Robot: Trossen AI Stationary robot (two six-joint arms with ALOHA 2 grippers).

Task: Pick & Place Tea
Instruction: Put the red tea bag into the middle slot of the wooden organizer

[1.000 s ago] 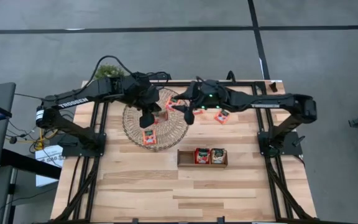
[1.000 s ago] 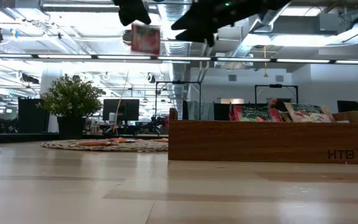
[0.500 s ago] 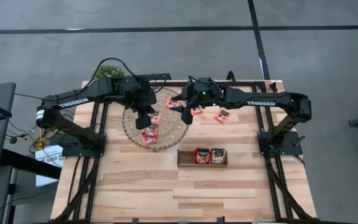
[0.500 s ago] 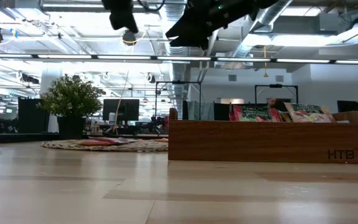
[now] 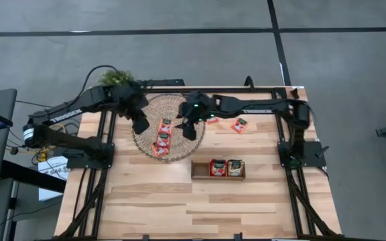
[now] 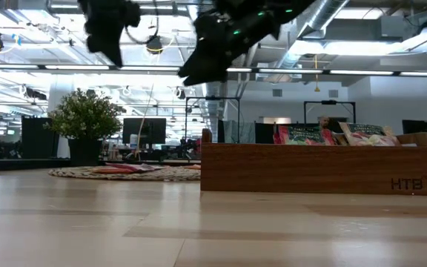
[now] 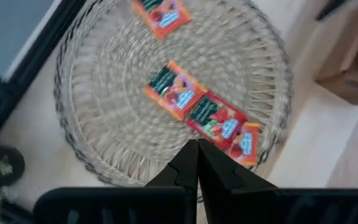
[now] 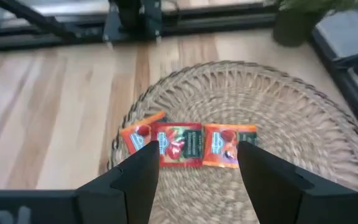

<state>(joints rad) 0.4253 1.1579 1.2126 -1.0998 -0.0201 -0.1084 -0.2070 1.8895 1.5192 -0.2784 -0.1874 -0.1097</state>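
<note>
Three red tea sachets (image 5: 163, 138) lie in a row on the round woven mat (image 5: 149, 110); the right wrist view shows them as well (image 8: 180, 144). Two more sachets (image 5: 238, 124) lie on the table right of the mat. My left gripper (image 5: 142, 125) hangs shut above the mat's left edge, its tips (image 7: 196, 163) near the row of sachets (image 7: 215, 118). My right gripper (image 5: 190, 131) hovers open over the mat's right part, its fingers (image 8: 197, 167) standing above the sachets without touching them. Both grippers (image 6: 110, 44) (image 6: 199, 70) are high above the table.
A brown wooden tray (image 5: 200, 175) with two sachets inside stands nearer the front, right of the mat; it shows large in the low view (image 6: 317, 170). A small potted plant (image 5: 116, 78) stands at the far left corner. Bare tabletop lies toward the near edge.
A red sachet that was in the air just under my left gripper a second ago is gone from there. My left gripper has gone toward the table's left edge and down. My right gripper has moved left over the mat, sinking and tipping downward.
</note>
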